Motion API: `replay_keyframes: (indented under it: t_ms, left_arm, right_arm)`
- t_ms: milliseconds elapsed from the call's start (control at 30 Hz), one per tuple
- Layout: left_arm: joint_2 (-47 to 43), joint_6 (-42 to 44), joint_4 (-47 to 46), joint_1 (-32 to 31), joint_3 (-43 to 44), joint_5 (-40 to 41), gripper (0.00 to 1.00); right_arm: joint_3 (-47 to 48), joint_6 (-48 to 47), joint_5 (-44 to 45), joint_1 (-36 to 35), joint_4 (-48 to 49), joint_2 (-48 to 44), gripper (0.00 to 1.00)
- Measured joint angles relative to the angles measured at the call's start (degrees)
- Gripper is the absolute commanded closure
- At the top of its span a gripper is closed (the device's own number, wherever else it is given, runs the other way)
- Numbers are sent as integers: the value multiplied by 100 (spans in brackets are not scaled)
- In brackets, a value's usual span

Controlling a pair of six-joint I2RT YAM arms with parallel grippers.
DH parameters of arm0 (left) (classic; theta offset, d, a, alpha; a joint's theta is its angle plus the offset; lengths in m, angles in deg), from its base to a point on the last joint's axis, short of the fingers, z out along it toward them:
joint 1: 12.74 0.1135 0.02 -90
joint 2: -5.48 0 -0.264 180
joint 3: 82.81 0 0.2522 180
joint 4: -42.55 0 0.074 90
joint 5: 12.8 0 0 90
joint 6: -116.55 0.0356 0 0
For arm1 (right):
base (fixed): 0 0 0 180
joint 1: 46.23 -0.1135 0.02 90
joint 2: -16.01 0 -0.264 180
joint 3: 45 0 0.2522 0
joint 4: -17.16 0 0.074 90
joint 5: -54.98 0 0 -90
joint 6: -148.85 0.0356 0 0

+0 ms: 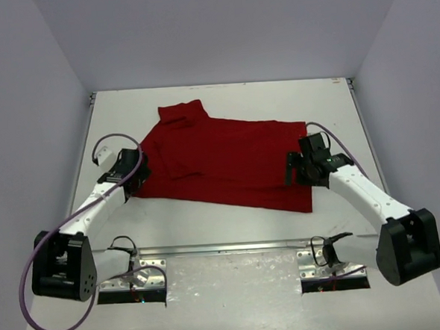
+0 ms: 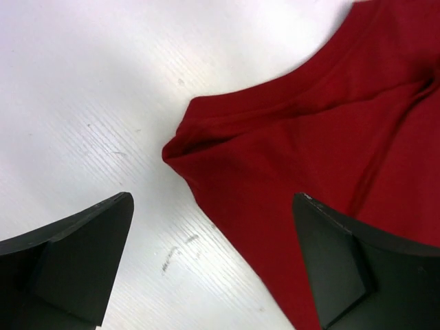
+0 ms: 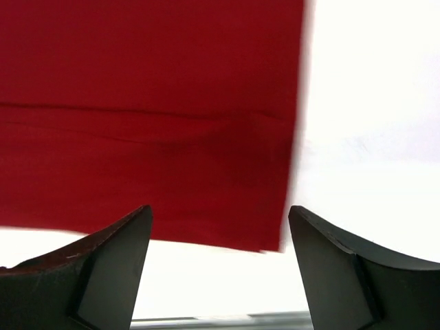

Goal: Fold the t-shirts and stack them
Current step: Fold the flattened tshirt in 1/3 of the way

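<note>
The dark red t-shirt (image 1: 227,161) lies across the middle of the white table, partly folded, with a sleeve sticking out at the back left. My left gripper (image 1: 133,176) is open and empty at the shirt's left edge. In the left wrist view the shirt's bunched corner (image 2: 206,148) lies ahead of the open gripper (image 2: 213,265), and the right finger sits over cloth. My right gripper (image 1: 293,168) is open and empty over the shirt's right end. In the right wrist view the shirt's near right corner (image 3: 271,234) lies between the spread fingers of the gripper (image 3: 220,268).
White walls close the table on the left, back and right. The table's bare surface (image 1: 231,224) runs between the shirt and the metal rail (image 1: 225,248) at the near edge, where both arm bases stand.
</note>
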Motion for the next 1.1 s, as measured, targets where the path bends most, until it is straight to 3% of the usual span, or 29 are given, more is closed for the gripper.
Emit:
replay_keyframes:
  t_ms: [200, 367, 433, 600, 700, 900, 1100]
  left_arm:
    - [-964, -114, 761, -31, 533, 103, 0]
    - [-1491, 201, 1449, -31, 1325, 114, 0]
    - [-1722, 557, 1521, -31, 1543, 103, 0]
    - [-2809, 1375, 1303, -31, 1189, 22, 0]
    - [-3311, 1615, 1261, -31, 1029, -31, 0]
    - [-3582, 1888, 1014, -31, 953, -262, 0]
    - [-3287, 1967, 1014, -31, 946, -393, 0]
  right_arm:
    - [1851, -219, 323, -2050, 328, 588, 23]
    - [3283, -671, 79, -3351, 1086, 2688, 49]
    - [3969, -798, 55, -3646, 1338, 3637, 53]
    - [5615, -1073, 175, -4124, 1521, 5431, 54]
    - [6343, -1191, 203, -4280, 1517, 6026, 54]
    - [7329, -1471, 105, -4354, 1381, 6662, 56]
    - [7497, -1591, 11, -4354, 1276, 6887, 59]
